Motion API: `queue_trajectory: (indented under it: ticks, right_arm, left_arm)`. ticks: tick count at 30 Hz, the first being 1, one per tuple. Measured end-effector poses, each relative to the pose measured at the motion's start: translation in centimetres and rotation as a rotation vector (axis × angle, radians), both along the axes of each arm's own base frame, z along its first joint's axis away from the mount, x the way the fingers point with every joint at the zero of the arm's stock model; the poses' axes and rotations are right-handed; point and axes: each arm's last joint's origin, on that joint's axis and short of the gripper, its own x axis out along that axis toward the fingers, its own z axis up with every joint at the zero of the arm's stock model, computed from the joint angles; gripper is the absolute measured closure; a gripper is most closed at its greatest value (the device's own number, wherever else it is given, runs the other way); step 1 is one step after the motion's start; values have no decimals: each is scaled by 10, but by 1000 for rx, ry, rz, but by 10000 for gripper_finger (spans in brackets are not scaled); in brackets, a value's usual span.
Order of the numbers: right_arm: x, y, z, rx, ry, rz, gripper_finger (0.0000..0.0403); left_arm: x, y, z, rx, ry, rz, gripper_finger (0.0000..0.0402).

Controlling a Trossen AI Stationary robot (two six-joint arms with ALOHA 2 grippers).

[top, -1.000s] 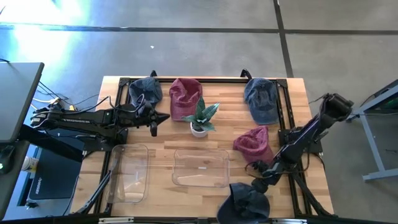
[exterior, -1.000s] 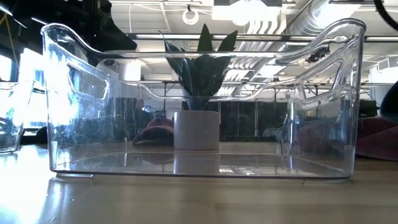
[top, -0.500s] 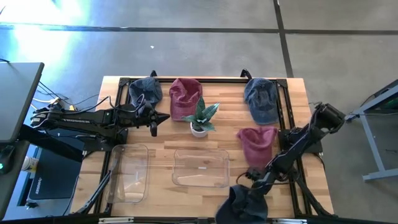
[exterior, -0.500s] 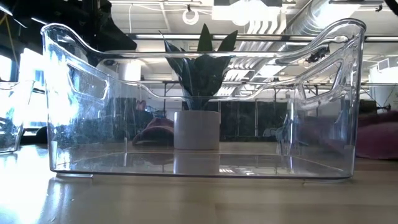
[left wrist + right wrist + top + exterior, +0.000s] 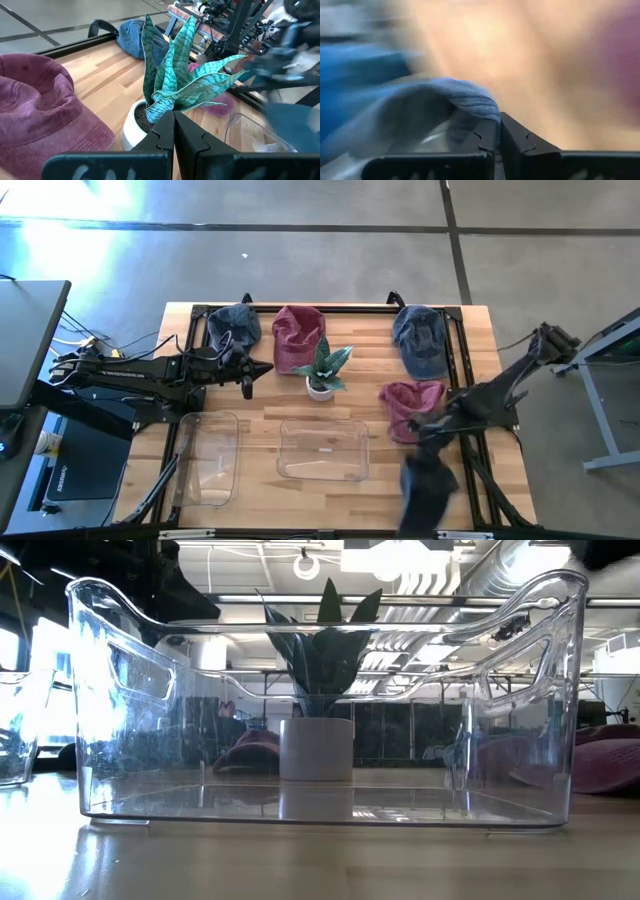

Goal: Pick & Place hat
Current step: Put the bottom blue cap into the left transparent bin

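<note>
A dark blue hat [image 5: 427, 488] is pinched in the right claw [image 5: 420, 442] and hangs below it at the near right edge of the wooden surface [image 5: 260, 395], just right of the clear central bin [image 5: 322, 450]. In the right wrist view the two dark fingers [image 5: 517, 145] are seen pressed together on a fold of the blue fabric [image 5: 465, 102]; everything beyond is blurred.

Just beside the right claw a maroon hat [image 5: 410, 407] lies on the surface, between the held hat and a blue-grey hat [image 5: 420, 340] at the far right corner. A potted plant [image 5: 324, 372] stands near the middle, behind the central bin. A second maroon hat [image 5: 298, 337] lies just beside the plant, with another blue hat [image 5: 233, 327] at the far left. A second clear bin [image 5: 208, 458] stands at the near left.

The left claw [image 5: 249, 379] is held over the surface left of the plant, its fingers [image 5: 165, 135] pressed together and empty, as the left wrist view shows, with the plant [image 5: 180, 85] directly ahead of them.

In the low view the central bin [image 5: 320, 710] fills the picture, with the plant pot [image 5: 316, 748] seen through it; the held hat is not made out there. The maroon hat [image 5: 605, 765] shows at the right edge.
</note>
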Motion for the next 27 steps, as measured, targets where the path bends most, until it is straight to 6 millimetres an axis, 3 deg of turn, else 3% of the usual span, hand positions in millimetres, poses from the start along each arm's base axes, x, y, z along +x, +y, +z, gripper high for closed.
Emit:
queue_trajectory:
  ticks: [6,12,17,21,27]
  right_arm:
    - [1,-26,-41,-4,70,-97,388]
    - [3,-40,-49,-97,35,-192,396]
    - [5,-50,-36,-144,87,-241,351]
    - [6,-53,-14,-185,113,-263,309]
    - [15,-40,13,-58,17,-56,291]
  left_arm:
    - [0,0,0,0,1,0,402]
    - [0,0,0,-22,-6,5,402]
    - [0,0,0,-26,-6,5,402]
    - [0,0,0,-25,-6,5,402]
    - [0,0,0,-25,-6,5,402]
